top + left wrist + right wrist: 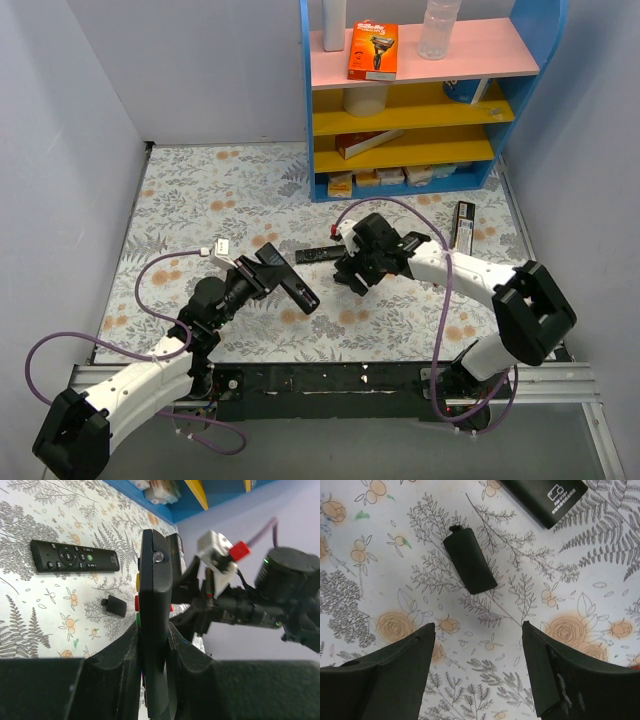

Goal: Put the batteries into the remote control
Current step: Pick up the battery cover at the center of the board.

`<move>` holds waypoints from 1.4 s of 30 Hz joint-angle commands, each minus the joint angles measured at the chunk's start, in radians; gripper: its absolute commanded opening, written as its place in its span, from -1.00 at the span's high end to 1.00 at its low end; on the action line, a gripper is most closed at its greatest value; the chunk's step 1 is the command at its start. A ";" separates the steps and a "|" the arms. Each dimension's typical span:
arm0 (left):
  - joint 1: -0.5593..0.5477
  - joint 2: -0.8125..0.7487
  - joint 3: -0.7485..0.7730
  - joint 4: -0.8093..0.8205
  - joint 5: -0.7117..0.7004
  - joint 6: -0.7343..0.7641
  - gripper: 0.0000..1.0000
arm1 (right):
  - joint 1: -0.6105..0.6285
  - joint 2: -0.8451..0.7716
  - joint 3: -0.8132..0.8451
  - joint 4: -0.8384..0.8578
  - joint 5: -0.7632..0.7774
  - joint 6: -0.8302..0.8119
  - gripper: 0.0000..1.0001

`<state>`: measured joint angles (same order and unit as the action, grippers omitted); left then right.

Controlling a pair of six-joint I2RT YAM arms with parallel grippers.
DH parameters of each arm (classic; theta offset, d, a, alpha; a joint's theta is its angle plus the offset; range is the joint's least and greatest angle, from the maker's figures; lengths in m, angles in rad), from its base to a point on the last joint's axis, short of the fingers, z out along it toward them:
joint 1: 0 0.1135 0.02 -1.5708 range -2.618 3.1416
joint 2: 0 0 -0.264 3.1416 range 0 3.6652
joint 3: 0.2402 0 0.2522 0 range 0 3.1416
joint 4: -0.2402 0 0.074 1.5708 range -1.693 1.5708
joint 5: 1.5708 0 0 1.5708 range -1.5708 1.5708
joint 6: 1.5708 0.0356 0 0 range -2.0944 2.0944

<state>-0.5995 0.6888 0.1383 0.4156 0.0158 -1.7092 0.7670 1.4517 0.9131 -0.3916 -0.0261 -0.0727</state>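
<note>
Showing the left gripper [152, 650] clamped on the remote control [154, 605] above the table's [180, 200] middle; right gripper [479, 650], jaws apart, over a small black cover [470, 565]; far-edge shelf [470, 62] holds a razor box [373, 50] and a bottle [438, 28].

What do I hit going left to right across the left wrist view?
slim black remote lying flat → small black cover piece → remote control, edge-on in the left gripper → right arm
</note>
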 commanded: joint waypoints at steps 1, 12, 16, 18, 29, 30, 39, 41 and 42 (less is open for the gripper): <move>0.003 -0.018 -0.006 0.051 0.081 0.026 1.00 | 0.000 0.102 0.124 -0.012 0.023 -0.101 -0.54; 0.003 -0.143 -0.023 -0.046 0.136 0.037 1.00 | 0.008 0.314 0.282 -0.114 -0.012 -0.216 -0.50; 0.003 -0.160 -0.014 -0.075 0.173 0.054 1.00 | 0.017 0.354 0.311 -0.127 -0.043 -0.223 -0.47; 0.003 -0.156 -0.011 -0.084 0.200 0.056 1.00 | 0.025 0.378 0.326 -0.128 -0.046 -0.226 -0.44; 0.003 -0.216 -0.025 -0.123 0.259 0.043 1.00 | 0.040 0.472 0.380 -0.161 -0.035 -0.256 -0.29; 0.003 -0.216 -0.029 -0.117 0.259 0.042 1.00 | 0.040 0.478 0.386 -0.171 -0.037 -0.259 -0.23; 0.003 -0.150 -0.028 -0.044 0.188 0.010 1.00 | 0.043 0.481 0.429 -0.227 -0.100 -0.243 0.27; 0.003 -0.147 -0.022 -0.038 0.176 0.020 1.00 | 0.043 0.449 0.425 -0.214 -0.112 -0.223 0.43; 0.003 -0.144 -0.028 -0.034 0.165 0.020 1.00 | 0.043 0.435 0.411 -0.204 -0.113 -0.213 0.52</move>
<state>-0.5995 0.5419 0.1081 0.3241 0.2287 -1.6840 0.8055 1.9213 1.3132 -0.5747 -0.0860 -0.3153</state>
